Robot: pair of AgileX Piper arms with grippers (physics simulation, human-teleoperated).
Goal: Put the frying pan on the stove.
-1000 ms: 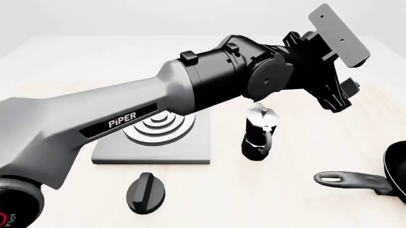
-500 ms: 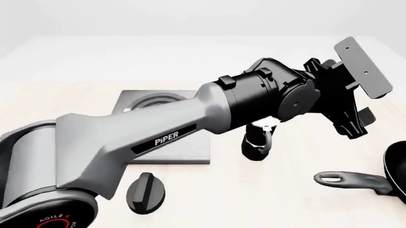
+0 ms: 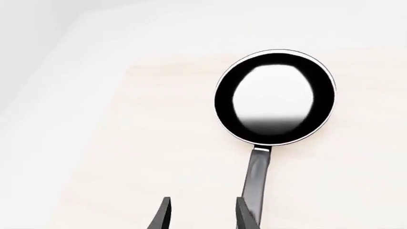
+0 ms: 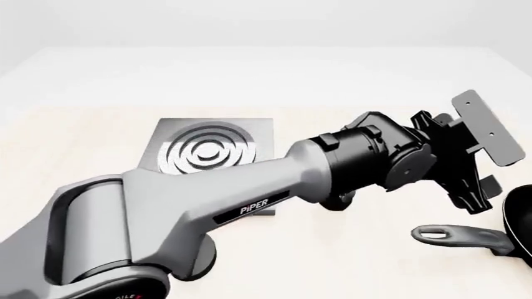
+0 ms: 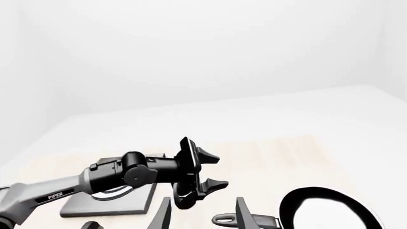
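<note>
1. Pan position: the frying pan (image 4: 522, 223) lies flat on the desk (image 4: 349, 261) at the right edge of the front view, only part of its round black bowl in frame, with its dark grey handle (image 4: 460, 236) pointing left and the slot hole at the handle's end visible.
2. Stove position: the stove (image 4: 212, 151) sits on the desk toward the left-centre, well apart from the pan; its concentric silver burner rings are exposed, and its near edge is covered by the left arm.
3. Left arm: the arm reaches diagonally from the lower left across the desk, and its left pincer (image 4: 484, 197) hangs above the desk just beside the pan handle, not touching it.
4. Left pincer state: in the left wrist view the two finger tips (image 3: 164, 214) stand apart with bare desk between them; the pan handle runs just beside one tip (outside the gap), and the full pan bowl (image 3: 275, 97) shows a glossy inside.
5. Right pincer: the right pincer (image 5: 202, 214) appears only in its own wrist view, with its fingers apart and nothing between them; it looks across at the left arm, the stove (image 5: 121, 201) and the pan (image 5: 330, 210).
6. Other item: a dark moka pot is mostly hidden behind the left arm's wrist.
</note>
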